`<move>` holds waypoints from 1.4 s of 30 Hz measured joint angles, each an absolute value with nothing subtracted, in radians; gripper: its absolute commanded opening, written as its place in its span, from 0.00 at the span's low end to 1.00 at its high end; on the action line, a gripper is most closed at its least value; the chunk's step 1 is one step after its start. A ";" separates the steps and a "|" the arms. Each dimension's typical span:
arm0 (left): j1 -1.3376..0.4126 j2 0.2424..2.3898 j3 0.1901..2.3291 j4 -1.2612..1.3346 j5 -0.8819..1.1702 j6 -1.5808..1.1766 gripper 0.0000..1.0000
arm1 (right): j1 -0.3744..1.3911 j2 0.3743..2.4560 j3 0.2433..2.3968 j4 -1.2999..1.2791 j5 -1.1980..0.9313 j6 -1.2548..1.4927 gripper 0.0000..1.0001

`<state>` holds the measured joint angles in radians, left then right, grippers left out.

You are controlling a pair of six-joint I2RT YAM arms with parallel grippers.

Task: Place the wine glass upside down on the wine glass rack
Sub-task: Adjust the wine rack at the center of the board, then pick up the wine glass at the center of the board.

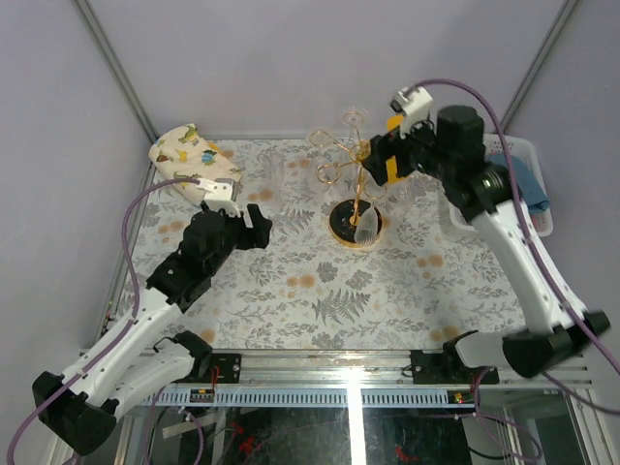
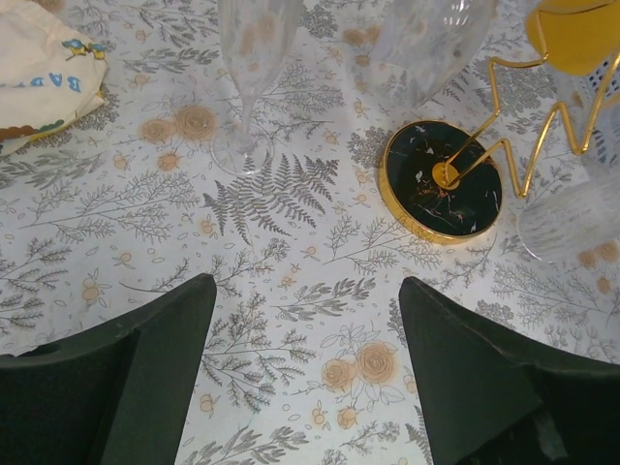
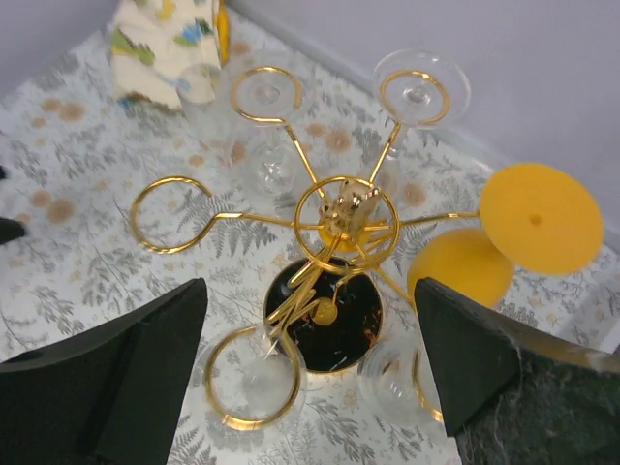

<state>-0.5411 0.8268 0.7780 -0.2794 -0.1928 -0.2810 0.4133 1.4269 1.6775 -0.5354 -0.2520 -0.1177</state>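
The gold wire wine glass rack [image 1: 354, 189] stands mid-table on its round black gold-rimmed base [image 2: 441, 181]. In the right wrist view its crown [image 3: 344, 208] carries upside-down glasses: a clear one by its foot [image 3: 421, 89], a yellow one [image 3: 538, 218] and a frosted bowl under a ring [image 3: 254, 378]. The left ring [image 3: 172, 213] is empty. My right gripper [image 3: 310, 291] is open and empty just above the rack, at its right side in the top view [image 1: 381, 160]. A clear wine glass [image 2: 250, 68] stands upright on the table left of the rack. My left gripper [image 2: 305, 286] is open and empty, short of it.
Other clear glasses hang upside down from the rack. A patterned cloth bag [image 1: 192, 160] lies at the back left corner. A white basket [image 1: 528, 155] with a blue cloth sits at the back right. A floral cloth [image 1: 320, 291] covers the table.
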 measured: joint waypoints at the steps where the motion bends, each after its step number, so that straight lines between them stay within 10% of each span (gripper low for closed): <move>1: -0.541 0.836 0.760 -0.252 -0.197 -0.286 0.77 | 0.413 1.383 1.641 -0.520 -0.249 -0.105 0.96; 18: -0.537 1.042 0.546 0.274 -0.210 -0.214 0.74 | 0.413 0.463 0.883 -0.169 -0.115 0.160 0.98; 42: -0.424 1.536 0.598 0.743 -0.066 -0.117 0.76 | 0.413 0.277 0.701 -0.416 -0.046 0.194 1.00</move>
